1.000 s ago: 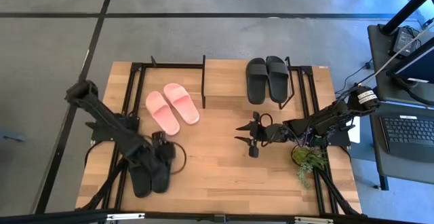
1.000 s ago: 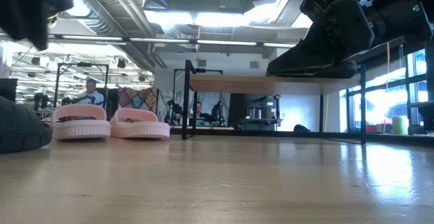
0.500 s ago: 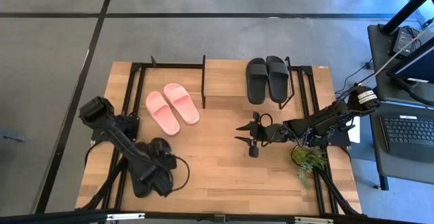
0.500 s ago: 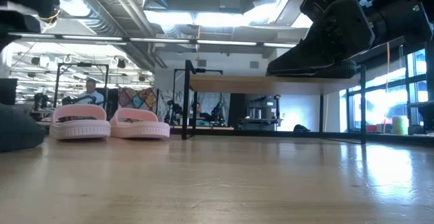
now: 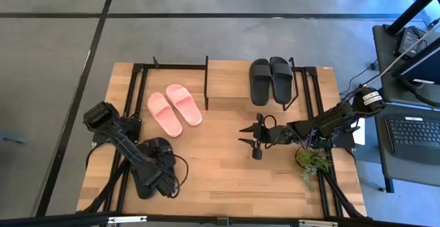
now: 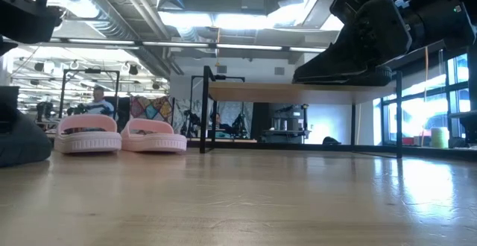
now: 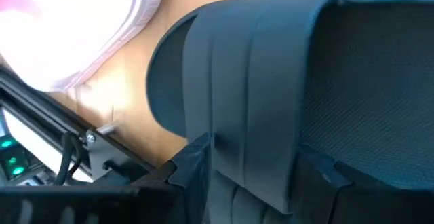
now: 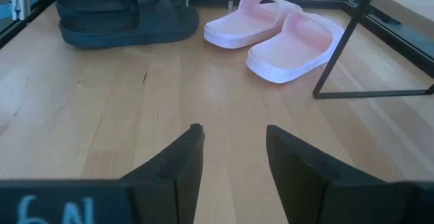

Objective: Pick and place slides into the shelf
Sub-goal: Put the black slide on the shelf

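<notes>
A pair of black slides (image 5: 146, 183) lies sole-down near the table's front left; one (image 7: 271, 68) fills the left wrist view. My left gripper (image 5: 159, 175) hangs open just over it, tipped steeply down, its fingers (image 7: 193, 166) standing at either side of the wide strap's middle. A pink pair (image 5: 175, 109) rests on the table left of the shelf (image 5: 230, 82). Another black pair (image 5: 270, 80) sits on the shelf's top board. Over the table's middle right, my right gripper (image 5: 251, 141) hovers open with nothing between its fingers (image 8: 190, 156). My left gripper comes at the black slide's strap (image 7: 254, 115) from above, slanting, with the fingers across the strap. The fingers' own tips hide the meeting place, so I cannot tell whether they touch it. The slide lies flat on the table.
Black frame rails (image 5: 130, 117) run along the table's left and right sides. The shelf's thin leg (image 8: 346, 47) stands beside the pink pair. A small green plant (image 5: 313, 161) sits at the front right. Bare wood (image 5: 220, 165) lies between the two grippers.
My left gripper has sunk toward the black slides at the table's near left and tipped to point more steeply down; its fingers have kept the same gap. The slides have not moved.
</notes>
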You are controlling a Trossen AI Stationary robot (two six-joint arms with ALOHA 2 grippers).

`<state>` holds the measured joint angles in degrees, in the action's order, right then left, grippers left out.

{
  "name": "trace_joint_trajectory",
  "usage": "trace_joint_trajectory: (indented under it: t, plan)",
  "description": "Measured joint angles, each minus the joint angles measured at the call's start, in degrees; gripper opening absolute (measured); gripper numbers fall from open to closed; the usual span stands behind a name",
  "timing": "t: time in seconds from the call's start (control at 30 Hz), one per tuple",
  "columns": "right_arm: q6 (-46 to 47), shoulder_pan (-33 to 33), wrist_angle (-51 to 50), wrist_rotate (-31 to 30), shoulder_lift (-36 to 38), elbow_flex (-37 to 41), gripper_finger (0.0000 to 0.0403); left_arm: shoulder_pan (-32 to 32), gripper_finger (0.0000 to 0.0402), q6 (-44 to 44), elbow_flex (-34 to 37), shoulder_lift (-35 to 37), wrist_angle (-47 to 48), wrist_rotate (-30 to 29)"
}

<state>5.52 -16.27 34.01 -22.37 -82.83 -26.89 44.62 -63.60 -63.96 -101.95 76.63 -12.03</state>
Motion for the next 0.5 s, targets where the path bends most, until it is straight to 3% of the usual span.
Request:
trace_joint_trajectory:
  t: [0.5]
  plan:
    - [-0.01,0.03,0.01,0.00,0.00,0.00,0.0162,0.00,0.0156,-0.38,0.00,0.00,-1.22,-0.40]
